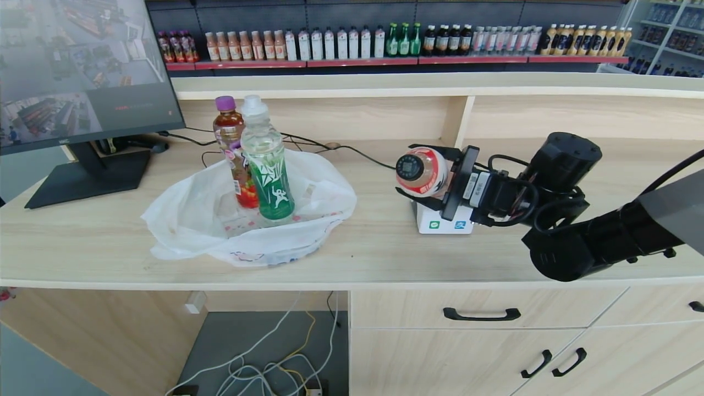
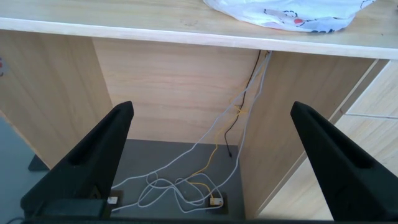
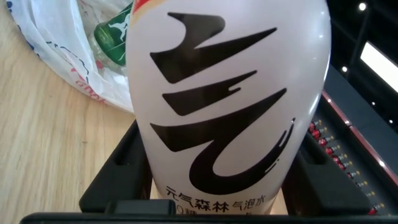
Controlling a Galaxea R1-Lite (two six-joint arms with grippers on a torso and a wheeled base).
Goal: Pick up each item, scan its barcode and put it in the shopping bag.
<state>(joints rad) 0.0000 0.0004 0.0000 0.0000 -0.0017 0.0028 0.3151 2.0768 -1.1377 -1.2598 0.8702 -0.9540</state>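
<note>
Bottle (image 3: 230,106) between right gripper (image 1: 421,171) jaws (held sideways).

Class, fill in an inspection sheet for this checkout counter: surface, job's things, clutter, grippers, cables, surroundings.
Surface: wooden counter.
Job's things: shopping bag open, green-label bottle and purple-capped bottle upright in it; white bottle held sideways above the scanner.
Clutter: monitor at the counter's left.
Grippers: right gripper shut on the white bottle; left gripper open, at about counter height.
Cables: black cable along the counter's back; loose wires on the floor beneath.
Surroundings: drinks shelf behind; drawers below.
</note>
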